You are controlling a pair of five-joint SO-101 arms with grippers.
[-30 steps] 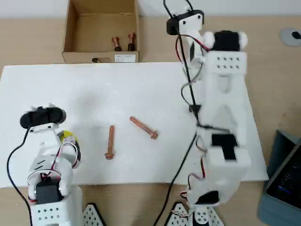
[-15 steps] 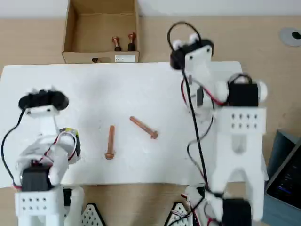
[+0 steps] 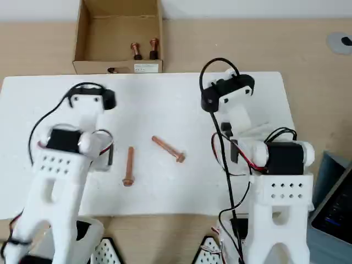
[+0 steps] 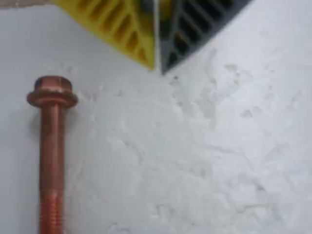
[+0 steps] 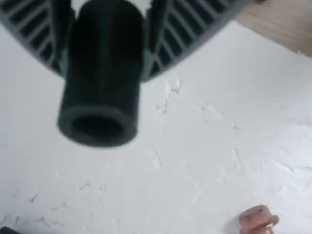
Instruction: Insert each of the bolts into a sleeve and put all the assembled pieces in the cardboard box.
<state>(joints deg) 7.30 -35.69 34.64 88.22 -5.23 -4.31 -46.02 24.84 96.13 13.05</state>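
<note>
Two copper bolts lie on the white mat [image 3: 165, 104]: an upright one [image 3: 129, 165] and a slanted one [image 3: 168, 148]. My left gripper [image 3: 109, 157] hangs just left of the upright bolt [image 4: 51, 156]. Its yellow and dark fingers [image 4: 158, 66] are shut with nothing between them. My right gripper [image 3: 234, 144] is over the mat's right side, shut on a black sleeve [image 5: 102, 78] with its open end facing the camera. A bolt head [image 5: 257, 220] shows beyond the sleeve. The cardboard box [image 3: 82, 38] at the back holds two assembled pieces [image 3: 144, 49].
A dark device [image 3: 335, 203] sits off the mat at the right edge. A grey round object [image 3: 340, 42] lies at the far right corner. Bare wooden table surrounds the mat, and both arm bases stand at its near edge.
The right arm has drawn back from near the box to over the mat's right side. The left arm has swung forward from the near left corner to beside the upright bolt.
</note>
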